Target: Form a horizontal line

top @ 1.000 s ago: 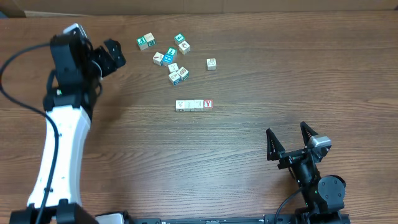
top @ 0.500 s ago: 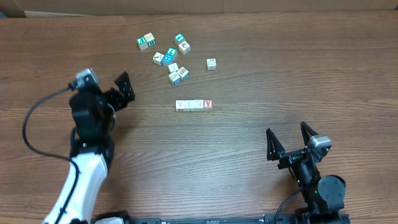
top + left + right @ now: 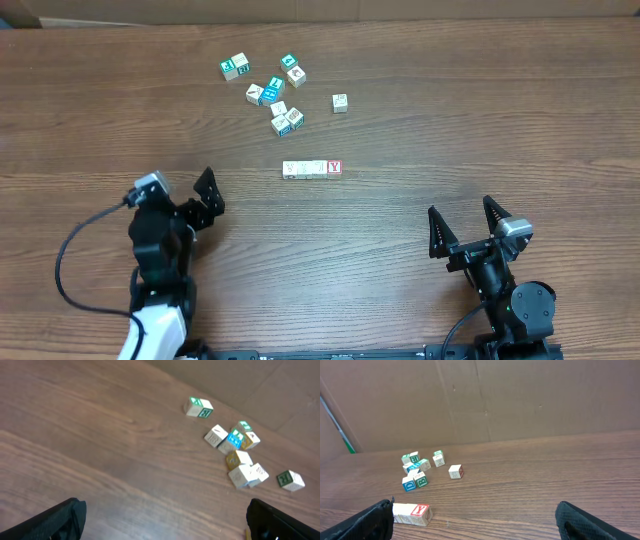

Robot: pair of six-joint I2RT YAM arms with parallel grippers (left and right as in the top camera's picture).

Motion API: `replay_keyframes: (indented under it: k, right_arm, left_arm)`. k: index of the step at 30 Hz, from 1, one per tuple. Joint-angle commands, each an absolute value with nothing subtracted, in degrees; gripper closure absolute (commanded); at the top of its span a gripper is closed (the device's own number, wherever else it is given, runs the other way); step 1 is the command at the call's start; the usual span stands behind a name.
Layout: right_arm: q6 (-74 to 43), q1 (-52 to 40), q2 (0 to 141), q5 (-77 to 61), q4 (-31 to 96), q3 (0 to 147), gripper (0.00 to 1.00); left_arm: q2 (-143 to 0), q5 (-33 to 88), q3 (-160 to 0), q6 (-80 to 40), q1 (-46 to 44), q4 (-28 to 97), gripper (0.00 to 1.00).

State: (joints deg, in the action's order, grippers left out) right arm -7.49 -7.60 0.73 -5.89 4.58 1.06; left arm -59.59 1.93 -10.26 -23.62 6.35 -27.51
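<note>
The horizontal line (image 3: pixel 312 169) is a short row of pale wooden cubes touching each other at the table's middle, with a red Y cube (image 3: pixel 335 168) at its right end. The right wrist view shows that row (image 3: pixel 411 513) low on the left, just beside my right gripper's left finger. My left gripper (image 3: pixel 190 198) stands open near the front left, well to the left of the row, nothing between its fingers (image 3: pixel 60 520). At the front right my right gripper (image 3: pixel 462 208) is open too and holds nothing. The left wrist view shows just a bit of the row's end, beside the right finger.
Several loose teal-and-white cubes (image 3: pixel 270 85) lie scattered behind the row, and one pale cube (image 3: pixel 340 102) sits apart to their right. The left wrist view shows the same scatter (image 3: pixel 240 455). A brown cardboard wall (image 3: pixel 480 400) closes the table's far side.
My left arm has drawn back from the far left of the table to the near left, its gripper still open. The right arm and all cubes have stayed put.
</note>
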Motion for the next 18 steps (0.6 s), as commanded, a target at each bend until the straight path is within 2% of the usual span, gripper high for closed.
replay_keyframes:
  k: [1,11,18]
  right_arm:
    - [-7.62,-7.38,0.45,-5.48,4.38,0.47,0.00]
    - [-7.62,-7.38,0.45,-5.48,4.36,0.47,0.00]
    - [-7.62,-7.38,0.45,-5.48,4.38,0.47,0.00]
  left_arm:
    - [-55.72,0.99,-6.55,-23.31,5.98,-27.94,0.00]
    - [-44.27,-0.01,-0.30,-23.11,5.96,-25.71,0.00]
    - [-32.71,-1.74,-0.30,-21.06,4.16,-13.43,0.00]
